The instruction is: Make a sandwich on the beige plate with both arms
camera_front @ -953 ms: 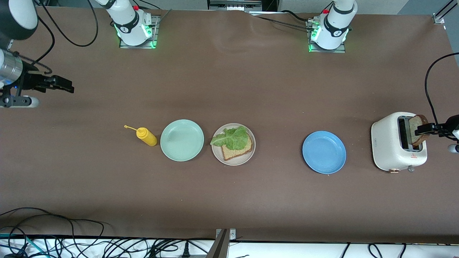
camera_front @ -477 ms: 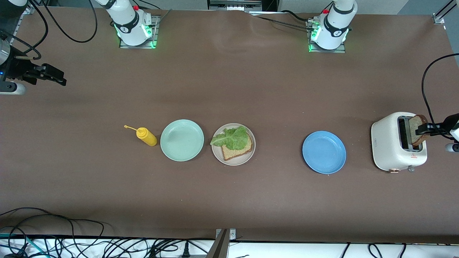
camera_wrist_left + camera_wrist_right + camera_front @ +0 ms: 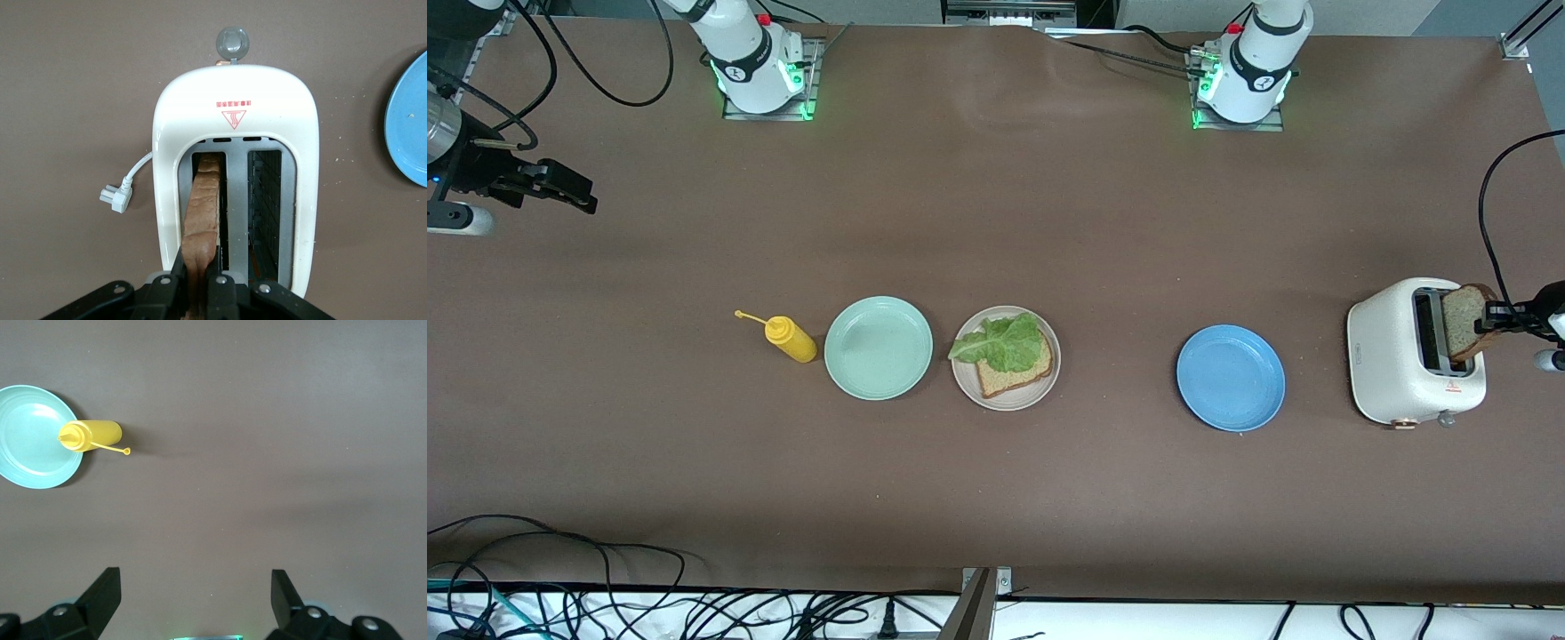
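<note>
Two black grippers are seen at the side edges of the front view. At the upper left edge, the right gripper [image 3: 583,197] is held over bare brown table [image 3: 996,498], with its fingers spread wide and nothing between them.

Lower, in the left half of the frame, a yellow squeeze bottle [image 3: 790,339] with a thin nozzle is found just beside a round mint-green plate [image 3: 878,348], which is smooth and empty. Next to it, near the centre, the beige plate [image 3: 964,377] is placed. On it a square brown toast slice [image 3: 1021,373] with a darker crust is laid, and it is partly covered by a ruffled green lettuce leaf [image 3: 1000,342].

In the right half a round blue plate [image 3: 1231,377] is seen. At the right edge a white glossy toaster [image 3: 1392,356] with rounded corners stands. A second toast slice [image 3: 1458,318] rises upright from one slot, and its top is pinched by the closed left gripper [image 3: 1491,317].
</note>
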You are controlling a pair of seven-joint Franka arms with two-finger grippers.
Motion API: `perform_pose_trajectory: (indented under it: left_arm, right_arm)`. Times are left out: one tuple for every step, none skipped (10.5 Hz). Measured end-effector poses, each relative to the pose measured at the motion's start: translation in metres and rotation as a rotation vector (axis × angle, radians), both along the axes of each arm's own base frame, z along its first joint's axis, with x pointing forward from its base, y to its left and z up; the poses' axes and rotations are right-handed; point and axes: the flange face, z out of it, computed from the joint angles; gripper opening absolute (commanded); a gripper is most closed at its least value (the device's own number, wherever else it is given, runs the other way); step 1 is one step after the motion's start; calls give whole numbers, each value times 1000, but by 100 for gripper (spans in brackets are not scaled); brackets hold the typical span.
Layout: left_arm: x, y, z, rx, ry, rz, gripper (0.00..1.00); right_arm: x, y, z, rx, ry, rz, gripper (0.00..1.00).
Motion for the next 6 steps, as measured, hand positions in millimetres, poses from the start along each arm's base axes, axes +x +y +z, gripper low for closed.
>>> perform_pose_trajectory:
  left_arm:
    - [2,-1,4,1,-4,-3,0]
    - [4,-2,13,1,-5,-4,0]
    - [5,-3,25,0,-4,-5,0]
    - [6,-3,39,1,-7,-3,0]
    - [6,-5,52,4,-12,-1,0]
    - [7,-12,69,7,-18,-1,0]
  right_arm:
    - [1,0,-1,0,2,-2,100]
    - [1,0,-2,-1,4,-2,100]
    - [1,0,-3,-1,5,-2,100]
    - [1,1,-3,-1,5,-2,100]
    - [1,2,-2,-1,3,-2,100]
    - [2,4,-1,-2,2,-4,100]
